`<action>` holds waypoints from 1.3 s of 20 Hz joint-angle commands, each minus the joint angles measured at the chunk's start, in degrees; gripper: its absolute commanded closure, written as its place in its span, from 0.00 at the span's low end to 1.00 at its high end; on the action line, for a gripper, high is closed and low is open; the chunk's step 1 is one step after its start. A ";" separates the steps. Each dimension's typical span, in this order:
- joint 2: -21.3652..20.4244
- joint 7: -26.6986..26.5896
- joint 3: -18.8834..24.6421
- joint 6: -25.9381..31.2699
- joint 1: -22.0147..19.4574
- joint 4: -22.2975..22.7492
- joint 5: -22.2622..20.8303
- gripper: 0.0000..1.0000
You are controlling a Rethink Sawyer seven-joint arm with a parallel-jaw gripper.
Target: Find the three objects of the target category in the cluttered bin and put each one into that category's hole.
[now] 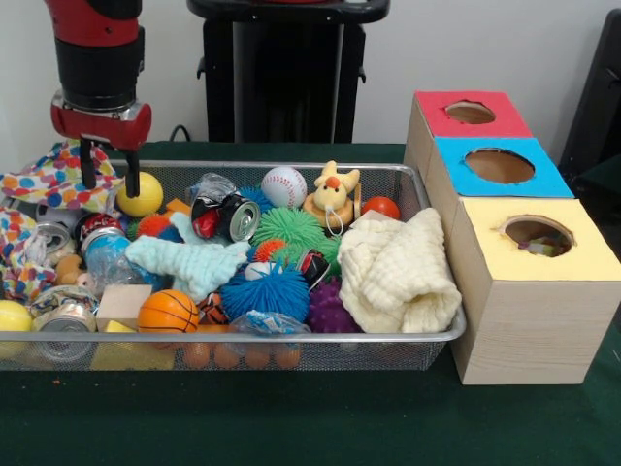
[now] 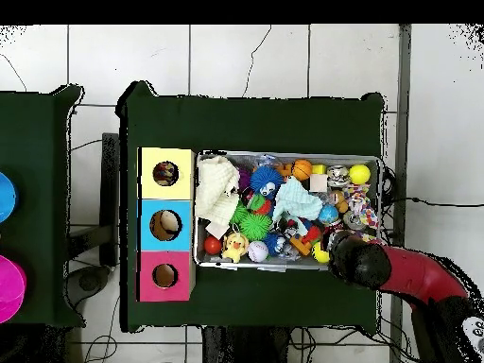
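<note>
My gripper (image 1: 109, 175) hangs open and empty over the back left corner of the wire mesh bin (image 1: 291, 337). One polka-dot cloth (image 1: 49, 177) lies bunched on the bin's rim right behind and beside its fingers. A second polka-dot cloth (image 1: 14, 254) hangs over the bin's left end. In the overhead view the arm (image 2: 397, 269) covers the gripper, and polka-dot cloth (image 2: 359, 202) shows at the bin's (image 2: 284, 155) right end. The yellow-topped box's hole (image 1: 537, 235) (image 2: 165, 173) has something pale and spotted inside. I cannot tell what it is.
A yellow ball (image 1: 142, 196) sits against my right finger. The bin also holds a cream waffle cloth (image 1: 400, 272), a mint fuzzy cloth (image 1: 189, 264), crushed cans, spiky balls, a baseball and a toy duck. The blue-topped box (image 1: 500, 167) and red-topped box (image 1: 470, 114) stand behind the yellow one.
</note>
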 commanded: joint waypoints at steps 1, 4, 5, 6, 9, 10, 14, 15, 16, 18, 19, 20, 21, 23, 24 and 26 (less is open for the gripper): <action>1.17 -4.66 4.59 -2.57 -2.17 2.11 -4.28 0.00; 0.21 -4.57 4.49 -2.02 -2.42 2.87 -4.19 0.00; -0.04 -4.44 4.39 -2.20 -2.57 3.24 -4.28 0.00; 0.03 -4.28 4.27 -2.29 -2.55 3.15 -4.37 0.00; -0.54 -4.40 4.44 -1.43 -2.92 3.71 -4.07 0.00; -1.06 -4.52 4.75 -1.18 -3.02 4.02 -3.81 0.00; -0.89 -4.89 7.05 -1.76 -3.60 5.15 -3.10 0.00; -0.71 -4.72 7.34 -2.36 -3.36 5.17 -3.35 0.00; -0.48 -4.47 7.56 -2.97 -3.25 5.19 -3.58 0.00; 0.76 -4.78 9.35 -4.36 -3.81 5.12 -3.78 0.00; 1.54 -5.38 10.69 -4.66 -4.19 5.23 -3.72 0.00; 1.99 -5.47 11.41 -4.40 -4.06 5.43 -3.50 0.00; 2.20 -5.58 12.16 -4.10 -4.01 5.71 -3.25 0.00; 1.45 -5.13 12.76 -3.39 -3.45 6.28 -2.82 0.00; 0.52 -4.57 12.40 -2.93 -2.71 6.30 -2.75 0.00; -1.40 -3.95 11.86 -1.75 -1.99 6.47 -2.50 0.00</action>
